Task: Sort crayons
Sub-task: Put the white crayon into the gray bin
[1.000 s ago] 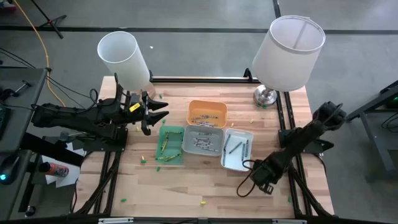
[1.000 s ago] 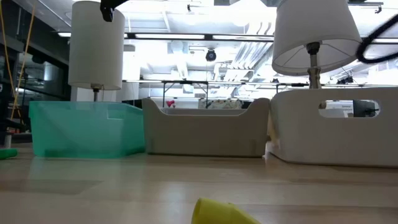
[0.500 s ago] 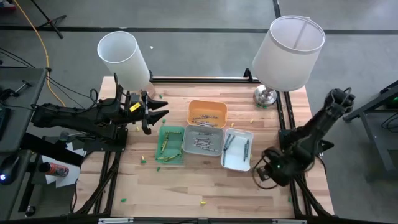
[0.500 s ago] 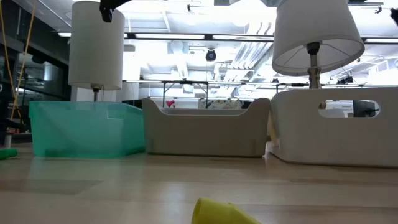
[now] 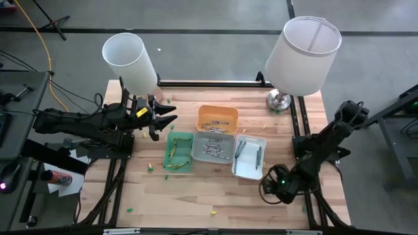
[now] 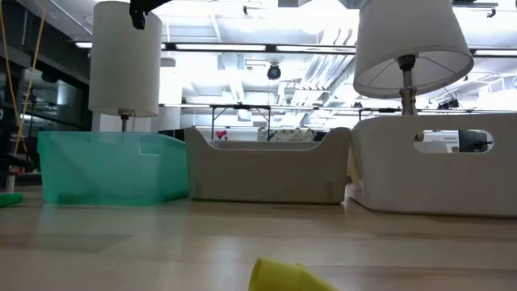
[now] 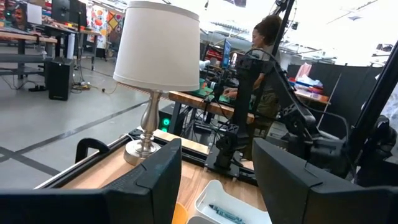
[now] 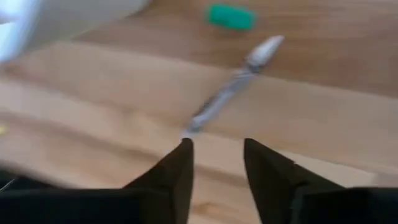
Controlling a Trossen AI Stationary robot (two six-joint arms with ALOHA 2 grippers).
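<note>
Item 1. My right gripper [image 5: 269,189]: low over the wooden table [image 5: 196,189], at about 5 o'clock from the tray cluster, just off the white tray's [image 5: 250,171] near corner. In my right wrist view my fingers [image 8: 177,168] stand parted with bare wood between them, holding nothing. A grey-white crayon [image 8: 230,87] lies loose on the wood just ahead of the tips, apart from them; a short green crayon piece [image 8: 231,16] lies beyond it.

Item 2. My left gripper [image 5: 162,119]: raised at 9 o'clock from the orange tray [image 5: 218,112], beside the tilted lampshade [image 5: 129,60]. Fingers [image 7: 155,177] part open, empty.

Item 3. Trays, table centre, touching in a group: green tray [image 5: 179,156] with green and yellow crayons; grey tray [image 5: 213,151] with grey-white crayons; white tray with dark teal crayons; orange tray at 12 o'clock of the grey one, with grey-white crayons too.

Item 4. Loose crayons: a yellow one [image 5: 212,212] at 6 o'clock near the table edge, green bits [image 5: 150,169] at 8 o'clock of the green tray.

Item 5. Table lamp [image 5: 302,55], at 2 o'clock.

Item 6. Writing or labels: none that I can read.
</note>
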